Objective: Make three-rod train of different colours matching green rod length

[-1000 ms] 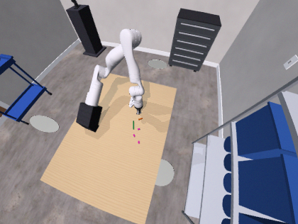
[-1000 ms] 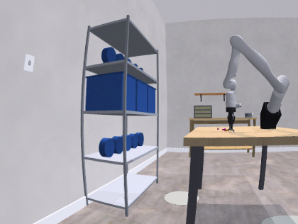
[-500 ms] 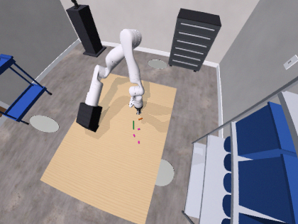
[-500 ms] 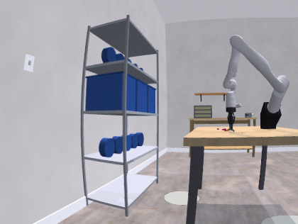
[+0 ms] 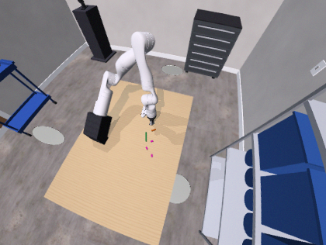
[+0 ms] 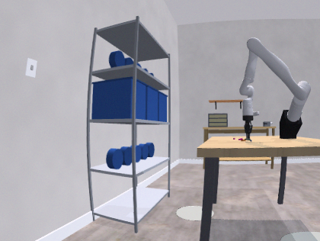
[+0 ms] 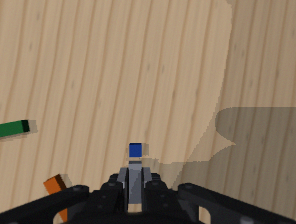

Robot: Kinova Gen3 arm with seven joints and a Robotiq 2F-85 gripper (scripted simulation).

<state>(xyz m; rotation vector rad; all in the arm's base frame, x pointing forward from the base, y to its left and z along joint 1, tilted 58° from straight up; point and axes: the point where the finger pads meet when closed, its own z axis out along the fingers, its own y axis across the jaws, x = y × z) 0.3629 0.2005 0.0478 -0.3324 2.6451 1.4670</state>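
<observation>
Grey rod (image 7: 135,150) is sitting pinched in the nearly closed fingers, low over the table (image 5: 97,182); orange rod (image 7: 56,186) is lying just left, green rod (image 7: 15,128) farther left.

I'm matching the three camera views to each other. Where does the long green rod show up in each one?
Top: the long green rod lies mid-table, just below and left of the gripper.
Exterior: too small to make out among the specks by the gripper.
Wrist: only its end shows, at the left edge.
Shared landmark: the short orange rod, right of the green one from the top, lower left in the wrist view.
</observation>
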